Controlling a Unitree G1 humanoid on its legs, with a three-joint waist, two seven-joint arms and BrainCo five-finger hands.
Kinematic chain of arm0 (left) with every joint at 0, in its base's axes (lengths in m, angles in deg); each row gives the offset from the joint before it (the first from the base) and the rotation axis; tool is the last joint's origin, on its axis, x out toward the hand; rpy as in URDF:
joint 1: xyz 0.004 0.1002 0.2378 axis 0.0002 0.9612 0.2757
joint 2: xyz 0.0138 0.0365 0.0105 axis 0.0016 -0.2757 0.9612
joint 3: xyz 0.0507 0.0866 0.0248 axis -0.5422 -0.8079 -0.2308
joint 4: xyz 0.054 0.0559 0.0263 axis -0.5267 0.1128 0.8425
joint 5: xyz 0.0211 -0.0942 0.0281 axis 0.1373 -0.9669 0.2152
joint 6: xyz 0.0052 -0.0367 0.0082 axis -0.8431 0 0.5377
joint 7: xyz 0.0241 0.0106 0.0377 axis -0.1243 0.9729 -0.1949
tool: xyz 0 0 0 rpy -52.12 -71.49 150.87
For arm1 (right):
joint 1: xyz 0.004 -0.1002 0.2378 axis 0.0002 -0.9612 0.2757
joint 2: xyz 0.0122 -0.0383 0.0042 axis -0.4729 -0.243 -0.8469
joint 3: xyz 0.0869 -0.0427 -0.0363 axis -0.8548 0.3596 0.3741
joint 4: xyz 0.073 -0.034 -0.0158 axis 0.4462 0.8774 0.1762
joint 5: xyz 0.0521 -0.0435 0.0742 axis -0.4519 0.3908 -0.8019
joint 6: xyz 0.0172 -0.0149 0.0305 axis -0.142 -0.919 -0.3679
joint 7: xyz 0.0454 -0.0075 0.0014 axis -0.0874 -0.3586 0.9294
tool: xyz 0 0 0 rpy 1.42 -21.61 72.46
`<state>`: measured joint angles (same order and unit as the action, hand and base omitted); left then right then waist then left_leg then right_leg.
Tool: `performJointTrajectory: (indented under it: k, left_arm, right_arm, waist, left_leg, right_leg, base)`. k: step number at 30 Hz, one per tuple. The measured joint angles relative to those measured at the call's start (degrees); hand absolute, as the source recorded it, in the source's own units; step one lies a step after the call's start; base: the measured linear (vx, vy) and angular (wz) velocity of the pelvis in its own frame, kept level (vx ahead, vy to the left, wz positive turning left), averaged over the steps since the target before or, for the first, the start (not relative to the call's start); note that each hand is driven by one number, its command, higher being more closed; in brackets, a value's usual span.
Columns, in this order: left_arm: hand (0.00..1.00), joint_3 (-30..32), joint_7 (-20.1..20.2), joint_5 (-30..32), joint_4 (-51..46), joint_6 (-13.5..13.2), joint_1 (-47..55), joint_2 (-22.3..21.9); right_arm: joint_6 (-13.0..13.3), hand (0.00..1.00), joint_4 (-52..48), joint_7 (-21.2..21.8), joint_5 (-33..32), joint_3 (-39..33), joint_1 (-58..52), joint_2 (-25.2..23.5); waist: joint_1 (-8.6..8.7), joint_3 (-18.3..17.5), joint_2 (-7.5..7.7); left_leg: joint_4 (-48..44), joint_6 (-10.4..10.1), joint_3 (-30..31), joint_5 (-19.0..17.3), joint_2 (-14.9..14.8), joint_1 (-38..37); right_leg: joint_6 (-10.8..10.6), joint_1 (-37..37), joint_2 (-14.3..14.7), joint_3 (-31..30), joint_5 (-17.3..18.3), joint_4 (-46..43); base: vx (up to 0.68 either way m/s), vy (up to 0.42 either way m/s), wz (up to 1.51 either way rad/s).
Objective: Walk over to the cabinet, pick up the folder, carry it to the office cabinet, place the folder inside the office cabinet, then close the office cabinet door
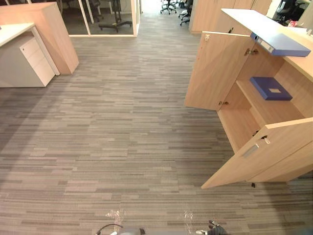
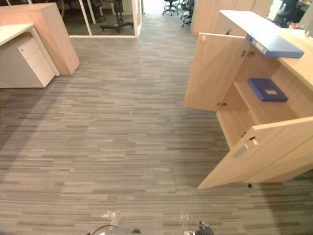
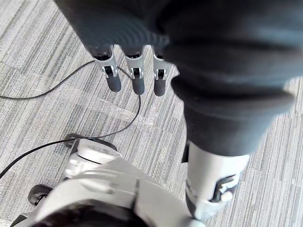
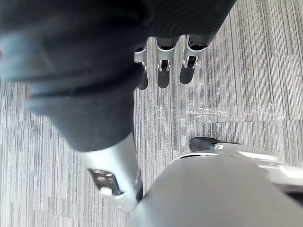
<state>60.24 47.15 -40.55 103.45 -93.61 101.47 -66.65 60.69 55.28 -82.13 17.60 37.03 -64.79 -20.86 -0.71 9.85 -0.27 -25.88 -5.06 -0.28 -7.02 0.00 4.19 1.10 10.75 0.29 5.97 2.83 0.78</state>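
Folder (image 1: 270,88) and hands are well apart. Nearest, the left hand (image 3: 135,71) and the right hand (image 4: 163,71) hang above the grey striped carpet (image 1: 122,147), fingers straight and relaxed, holding nothing. Farther on, the office cabinet (image 1: 230,122) stands with both doors swung open. The blue folder lies flat on its shelf, its white label too small to read. A second blue folder (image 1: 283,45) lies on the cabinet top, its spine label unreadable.
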Motion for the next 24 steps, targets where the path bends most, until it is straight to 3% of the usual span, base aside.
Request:
performJointTrajectory:
  k: [2, 4, 7, 10, 11, 12, 14, 17, 18, 21, 23, 24]
  left_arm:
    - [0.0, 0.1, -0.2, 0.0, 0.0, 0.0, 0.0, -0.2]
    - [0.0, 0.4, -0.6, -0.1, 0.1, 0.0, 0.1, -0.7]
    - [0.0, 0.4, -0.8, 0.0, 0.2, 0.0, 0.0, -0.7]
    - [0.0, 0.3, -1.3, 0.0, 0.8, 0.1, 0.2, -1.3]
    - [0.0, 0.3, -1.5, 0.0, 1.5, 0.1, 0.4, -1.3]
    - [0.0, 0.3, -1.5, 0.0, 1.7, 0.1, 0.4, -1.2]
    - [0.0, 0.7, -1.5, 0.0, 1.6, 0.1, 0.6, -1.0]
    - [0.0, 1.3, -1.5, 0.1, 1.8, 0.1, 1.5, -1.3]
    - [0.0, 1.4, -1.5, 0.0, 2.6, 0.2, 1.9, -1.5]
    - [0.0, 1.6, -1.4, -0.1, 3.5, 0.2, 3.2, -2.1]
    - [0.0, 1.6, -1.4, -0.3, 3.3, 0.3, 4.1, -2.7]
    - [0.0, 1.5, -1.4, -0.3, 3.3, 0.3, 4.1, -2.6]
  right_arm:
    - [0.0, 0.0, 0.0, 0.0, 0.0, 0.3, 0.0, 0.3]
    - [0.0, 0.0, 0.0, 0.0, -0.1, 0.2, 0.5, 0.6]
    - [0.0, 0.0, -0.1, 0.0, -0.1, 0.2, 0.7, 0.7]
    - [-0.2, 0.0, -0.1, 0.0, -0.4, -0.2, 0.5, 1.4]
    - [-0.5, 0.0, 0.1, 0.0, -1.0, -0.7, 0.4, 1.5]
    - [-0.6, 0.0, 0.5, 0.0, -1.1, -0.8, 0.5, 1.6]
    - [-1.3, 0.0, 2.3, 0.1, -0.8, -0.9, 1.2, 1.1]
    - [-1.6, 0.0, 3.4, 0.3, 0.2, -3.3, 1.2, 0.8]
    - [-1.8, 0.0, 3.4, 0.8, 0.2, -4.4, 1.2, 0.7]
    - [-1.8, 0.0, 3.4, 1.5, 0.2, -7.4, 0.0, 1.0]
    - [-1.8, 0.0, 3.0, 1.9, 0.2, -10.3, -0.1, 2.0]
    - [-1.8, 0.0, 2.6, 1.9, 0.2, -11.0, -0.1, 2.0]
  waist:
    - [-0.56, 0.6, 0.54]
    - [-0.72, 1.0, 0.06]
    - [-0.49, 1.2, 0.11]
    - [-0.4, 1.3, -1.17]
    - [-0.42, 1.1, -2.03]
    - [-0.48, 1.3, -2.01]
    - [-1.71, 0.7, -1.24]
    - [-2.1, -1.8, -0.82]
    - [-2.43, -2.4, -0.9]
    - [-2.39, -6.0, -1.69]
    - [-2.24, -6.9, -2.8]
    - [-2.17, -6.9, -2.63]
  left_leg:
    - [-6.8, -0.3, -1.6, -0.6, -0.5, 3.2]
    - [-9.4, 1.0, -3.1, -4.1, -2.5, 5.6]
    - [-0.2, 0.4, -1.7, -3.7, -3.8, 6.8]
    - [12.6, -0.9, 0.7, -1.2, -6.1, 6.5]
    - [13.9, -2.6, -2.7, 5.3, -6.6, 5.9]
    - [13.4, -1.7, -4.1, 6.6, -6.1, 5.8]
    - [11.7, 0.7, -6.2, 5.4, -3.0, 4.7]
    - [12.4, 2.8, -8.1, 4.6, -0.6, 3.4]
    - [12.9, 4.5, -9.6, 4.5, 1.0, 1.7]
    - [15.2, 6.3, -10.5, 3.4, 4.0, -1.5]
    - [19.2, 6.7, -9.7, 3.5, 7.1, -7.1]
    - [20.2, 7.1, -9.4, 3.3, 8.2, -8.4]
  right_leg:
    - [0.8, 0.4, -0.6, -1.3, 0.3, -1.2]
    - [0.7, 0.4, -1.4, -2.1, 0.5, -1.4]
    - [-0.9, 0.2, -4.9, -3.7, 1.5, -1.4]
    - [-4.7, 0.8, -8.4, -4.8, 3.5, -1.3]
    - [-6.2, 2.1, -9.6, -4.7, 4.3, -0.9]
    - [-6.5, 2.7, -10.5, -4.6, 4.3, -1.0]
    - [-6.7, 2.7, -13.3, -4.1, 3.6, -3.8]
    - [-9.6, 2.7, -16.1, -3.2, 1.0, -3.1]
    - [-10.4, 3.1, -17.8, -3.4, 0.3, -3.2]
    - [-10.6, 1.0, -21.1, -5.0, 0.3, -9.1]
    - [-9.6, -6.8, -24.6, -6.3, 0.1, -28.1]
    - [-7.1, -9.1, -26.0, -5.7, -0.5, -33.4]
  base:
    - [-0.01, 0.038, -0.29]
    - [0.04, 0.074, -0.28]
    - [0.09, 0.186, -0.27]
    - [0.24, 0.368, -0.15]
    - [0.23, 0.306, 0.01]
    - [0.4, 0.401, -0.07]
    - [0.34, 0.275, -0.2]
    - [0.32, 0.207, -0.24]
    - [0.32, 0.165, -0.43]
    - [0.3, 0.167, -0.31]
    - [0.32, 0.202, -0.19]
    - [0.27, 0.18, 0.0]
